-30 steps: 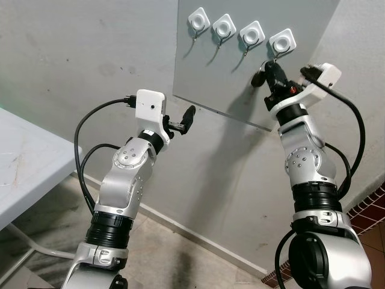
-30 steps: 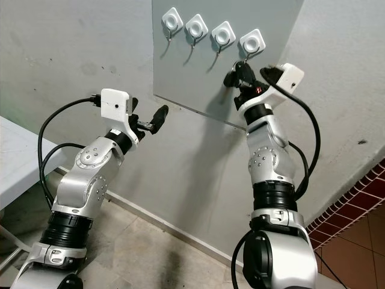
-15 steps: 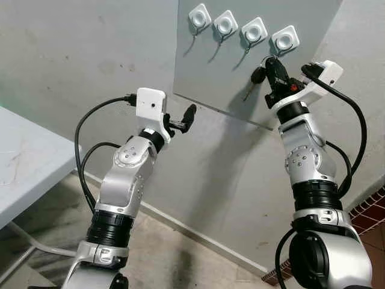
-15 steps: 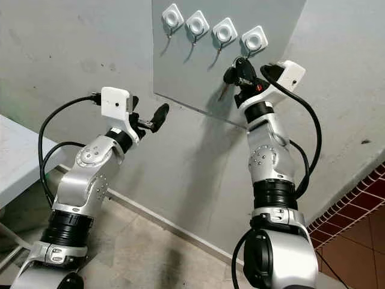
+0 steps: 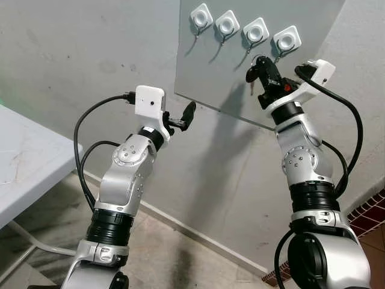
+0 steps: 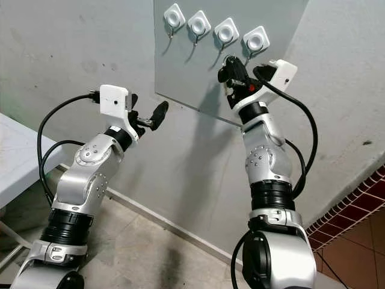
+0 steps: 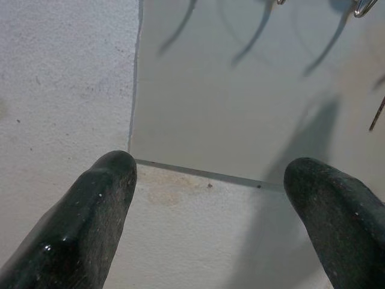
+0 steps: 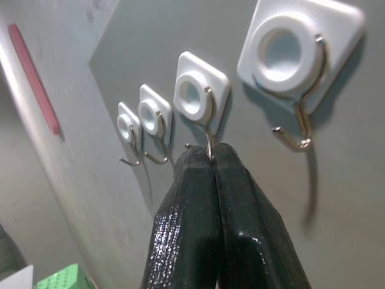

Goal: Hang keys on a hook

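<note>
A set of keys (image 5: 252,73) is held pinched in the closed fingers of the right hand (image 5: 266,72), raised in the upper right of the frame just below the row of hooks, presumably so the ring can be slipped over a wire hook. Four white hooks (image 5: 243,27) are counted on the grey panel (image 5: 210,72), all bare; the nearest is the fourth hook (image 5: 286,42). The left hand (image 5: 183,118) is kept released at centre frame, grasping nothing, clear of the work.
</note>
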Tool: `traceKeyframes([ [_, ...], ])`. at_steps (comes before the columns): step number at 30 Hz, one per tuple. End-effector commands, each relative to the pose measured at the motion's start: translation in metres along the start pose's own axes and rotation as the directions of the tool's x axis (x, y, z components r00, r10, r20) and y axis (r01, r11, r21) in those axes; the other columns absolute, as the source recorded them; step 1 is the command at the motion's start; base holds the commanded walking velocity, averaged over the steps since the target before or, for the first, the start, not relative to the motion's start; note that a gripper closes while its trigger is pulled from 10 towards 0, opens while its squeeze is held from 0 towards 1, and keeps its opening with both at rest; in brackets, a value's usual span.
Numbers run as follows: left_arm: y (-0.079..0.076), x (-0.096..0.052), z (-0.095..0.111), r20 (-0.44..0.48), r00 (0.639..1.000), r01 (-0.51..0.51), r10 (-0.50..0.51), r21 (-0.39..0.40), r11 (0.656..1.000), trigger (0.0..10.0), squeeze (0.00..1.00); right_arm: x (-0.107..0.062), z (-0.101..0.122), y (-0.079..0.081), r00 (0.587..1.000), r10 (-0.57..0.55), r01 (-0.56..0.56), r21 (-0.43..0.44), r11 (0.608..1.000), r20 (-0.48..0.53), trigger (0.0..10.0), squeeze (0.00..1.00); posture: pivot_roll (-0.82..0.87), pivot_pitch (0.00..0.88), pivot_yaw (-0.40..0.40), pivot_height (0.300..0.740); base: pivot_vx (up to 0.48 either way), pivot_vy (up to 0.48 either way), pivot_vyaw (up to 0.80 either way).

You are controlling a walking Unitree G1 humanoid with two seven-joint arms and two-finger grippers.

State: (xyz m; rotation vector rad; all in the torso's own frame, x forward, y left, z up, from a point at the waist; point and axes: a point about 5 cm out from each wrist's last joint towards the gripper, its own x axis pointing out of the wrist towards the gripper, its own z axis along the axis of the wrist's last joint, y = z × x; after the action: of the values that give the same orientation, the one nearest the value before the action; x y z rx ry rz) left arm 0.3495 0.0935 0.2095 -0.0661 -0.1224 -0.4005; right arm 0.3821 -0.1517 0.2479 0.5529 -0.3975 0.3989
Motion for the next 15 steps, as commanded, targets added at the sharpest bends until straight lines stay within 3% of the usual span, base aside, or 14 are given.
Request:
traceKeyframes([
  [1,-0.0015,0.0027,0.0056,0.015,1.0,0.007,-0.007,0.005,1.0,10.0,0.0,0.0043,0.0152,0.0048,0.997,0.024,-0.024,0.002,1.0,0.071,10.0,0.0,-0.04,0.0,-0.092,0.724,0.0,0.0,0.0],
  [15,-0.0017,0.0031,0.0064,0.017,1.0,0.006,-0.006,0.004,1.0,10.0,0.0,-0.0052,0.017,-0.0001,0.995,-0.014,0.012,0.021,1.0,0.099,10.0,0.0,-0.04,0.0,-0.085,0.724,0.0,0.0,0.0],
])
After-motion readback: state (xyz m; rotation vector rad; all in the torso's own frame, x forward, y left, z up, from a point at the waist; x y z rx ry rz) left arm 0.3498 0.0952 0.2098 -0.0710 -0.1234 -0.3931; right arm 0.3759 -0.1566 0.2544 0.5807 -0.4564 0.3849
